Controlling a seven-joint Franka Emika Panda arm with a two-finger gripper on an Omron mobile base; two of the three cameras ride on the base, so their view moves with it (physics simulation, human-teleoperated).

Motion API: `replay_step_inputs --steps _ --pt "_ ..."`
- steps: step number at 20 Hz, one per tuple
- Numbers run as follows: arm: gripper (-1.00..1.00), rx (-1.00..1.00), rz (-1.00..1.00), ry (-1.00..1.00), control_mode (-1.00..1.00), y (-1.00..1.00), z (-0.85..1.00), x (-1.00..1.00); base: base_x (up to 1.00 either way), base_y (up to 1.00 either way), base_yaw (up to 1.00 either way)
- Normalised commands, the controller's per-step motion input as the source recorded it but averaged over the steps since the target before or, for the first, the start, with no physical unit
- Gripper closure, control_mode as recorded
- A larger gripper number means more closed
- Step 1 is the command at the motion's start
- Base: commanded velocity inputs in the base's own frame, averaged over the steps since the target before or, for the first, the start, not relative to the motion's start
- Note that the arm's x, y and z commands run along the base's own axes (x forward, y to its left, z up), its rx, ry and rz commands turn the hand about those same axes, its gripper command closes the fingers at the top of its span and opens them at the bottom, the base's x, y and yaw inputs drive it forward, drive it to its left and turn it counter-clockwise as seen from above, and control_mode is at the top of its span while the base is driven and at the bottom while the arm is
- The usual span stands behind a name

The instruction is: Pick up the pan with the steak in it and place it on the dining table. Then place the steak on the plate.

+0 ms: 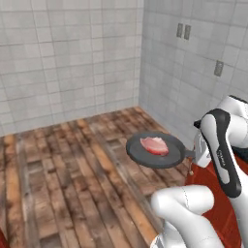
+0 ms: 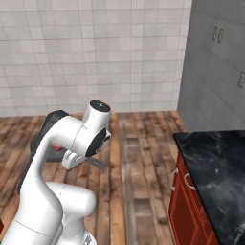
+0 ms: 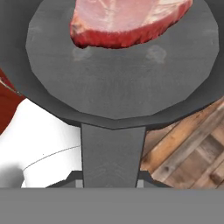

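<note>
I hold the dark grey pan (image 1: 160, 156) level in the air above the wooden floor, with my gripper (image 1: 192, 156) shut on its short handle (image 3: 113, 151). The pink-red steak (image 1: 154, 145) lies inside the pan, toward its far side. The hand view looks along the handle at the pan (image 3: 118, 83) and the steak (image 3: 127, 22), and my gripper (image 3: 109, 183) clamps the handle from both sides. The dining table (image 2: 215, 162), black marble on a red base, stands to my right. The plate is out of view.
Grey tiled walls (image 1: 68, 63) meet in a corner ahead. Wooden plank floor (image 1: 72, 169) stretches below the pan. The table's red base (image 1: 218, 213) is close beside my arm. My own arm (image 2: 76, 139) blocks most of the pan in the right base view.
</note>
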Motion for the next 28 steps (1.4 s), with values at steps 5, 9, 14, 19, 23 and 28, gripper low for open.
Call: replay_step_inputs --steps 5,9,14,19,23,28 --pt "1.00 0.00 0.00 0.00 1.00 0.00 0.00 0.00 1.00 0.13 -0.02" --pt "1.00 0.00 0.00 0.00 1.00 0.00 0.00 0.00 1.00 0.14 -0.02" --pt "1.00 0.00 0.00 0.00 1.00 0.00 0.00 0.00 1.00 0.20 0.00" --pt "1.00 0.00 0.00 0.00 1.00 0.00 0.00 0.00 1.00 0.23 0.00" --pt "1.00 0.00 0.00 0.00 1.00 0.00 0.00 0.00 1.00 0.23 0.00" --pt "1.00 0.00 0.00 0.00 1.00 0.00 0.00 0.00 1.00 0.20 0.00"
